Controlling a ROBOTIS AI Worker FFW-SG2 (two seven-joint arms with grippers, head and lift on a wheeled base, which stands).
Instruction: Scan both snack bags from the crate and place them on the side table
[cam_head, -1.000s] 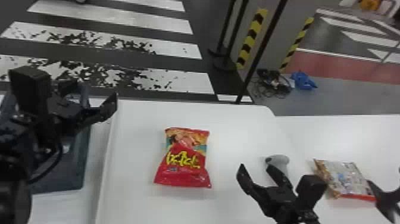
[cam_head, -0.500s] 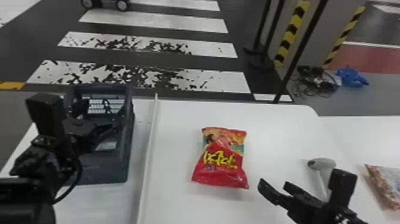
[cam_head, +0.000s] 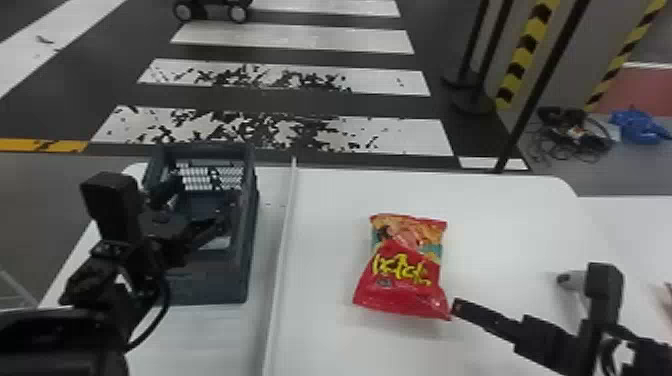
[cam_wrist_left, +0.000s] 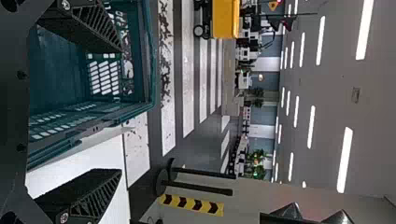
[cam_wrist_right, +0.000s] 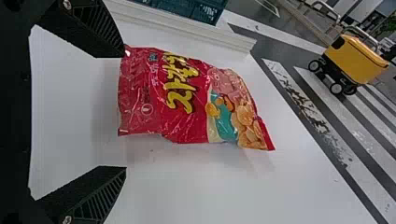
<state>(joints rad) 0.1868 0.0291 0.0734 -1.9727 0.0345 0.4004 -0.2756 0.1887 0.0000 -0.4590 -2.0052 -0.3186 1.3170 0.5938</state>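
The red snack bag (cam_head: 402, 270) lies flat on the white table, printed side up. My right gripper (cam_head: 480, 317) is beside the bag's near right corner. In the right wrist view my right gripper (cam_wrist_right: 125, 111) stands open, one fingertip touching or almost touching a corner of the snack bag (cam_wrist_right: 173, 98); it is not closed on it. My left gripper (cam_head: 200, 200) is over the dark crate (cam_head: 210, 280). In the left wrist view that gripper (cam_wrist_left: 120, 109) is open with nothing held, the crate (cam_wrist_left: 60, 70) beside one finger. A sliver of another bag (cam_head: 669, 295) shows at the head view's right edge.
A grey handheld scanner (cam_head: 572, 281) stands behind the right gripper, partly hidden by it. A raised white edge (cam_head: 282, 250) runs between crate and red bag. The side table (cam_head: 630, 225) adjoins at the right. Black posts rise beyond the table.
The head view has swung left, bringing the whole crate in and pushing the other bag nearly out. My right gripper has moved left to the red bag; my left one has shifted over the crate.
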